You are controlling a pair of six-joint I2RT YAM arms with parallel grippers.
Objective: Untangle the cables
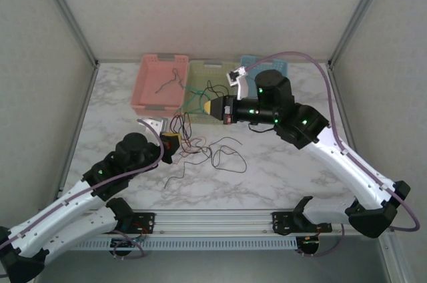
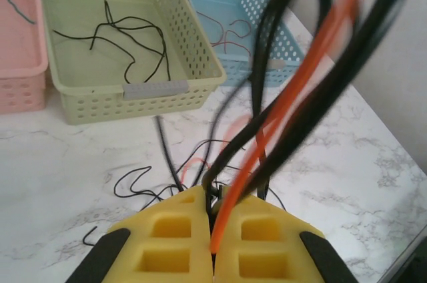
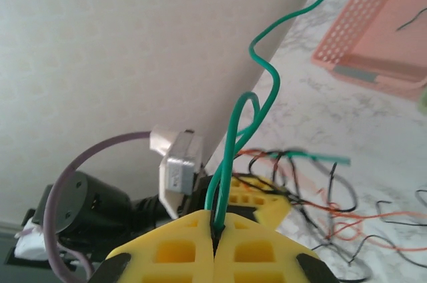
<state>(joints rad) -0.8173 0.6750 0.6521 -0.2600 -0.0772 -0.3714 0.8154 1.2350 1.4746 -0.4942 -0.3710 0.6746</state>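
Pinching the black and orange cables (image 2: 290,106), left gripper (image 2: 213,199) sits near the green basket (image 2: 143,89); right gripper (image 3: 215,226) beside it clamps a green cable (image 3: 225,163).

No legible text, number or sign (grey tag (image 2: 155,89) on green basket (image 2: 193,43) blank).

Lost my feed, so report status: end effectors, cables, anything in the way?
Left end effector shut on black and orange cables. Right end effector shut on green cable. Other cables tangled on table in front of baskets.
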